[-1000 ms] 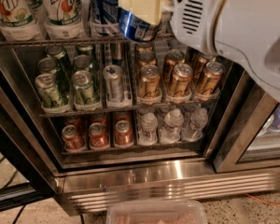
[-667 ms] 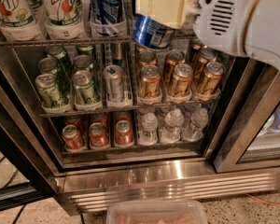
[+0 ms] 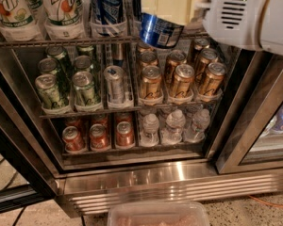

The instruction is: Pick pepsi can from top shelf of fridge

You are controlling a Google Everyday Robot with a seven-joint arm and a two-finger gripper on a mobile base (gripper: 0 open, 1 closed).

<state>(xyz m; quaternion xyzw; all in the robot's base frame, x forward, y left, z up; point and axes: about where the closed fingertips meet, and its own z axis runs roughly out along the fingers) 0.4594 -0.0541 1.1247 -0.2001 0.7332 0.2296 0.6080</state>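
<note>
My gripper [image 3: 163, 17] is at the top centre, its cream fingers [image 3: 166, 3] shut on the pepsi can [image 3: 160, 32]. The can is dark blue with a silver rim and a white print panel. It hangs tilted in front of the top shelf [image 3: 61, 42], above the gold cans. The top shelf is a wire rack with 7UP cans [image 3: 61, 6] at the left and a like blue can with a globe logo [image 3: 106, 6] standing in its lane. The fridge [image 3: 179, 187] is open, with a ribbed steel base panel. My white arm [image 3: 245, 13] fills the top right.
The middle rack holds green cans [image 3: 85, 86], a silver can [image 3: 115, 81] and gold cans [image 3: 179, 79]. The lower rack holds red cans [image 3: 99, 135] and small water bottles [image 3: 174, 126]. A clear plastic tub [image 3: 158, 214] sits at the bottom. A second cooler [image 3: 273, 126] stands to the right.
My gripper has moved to the right with the pepsi can in it, and the can has come out of its lane and hangs tilted in front of the rack.
</note>
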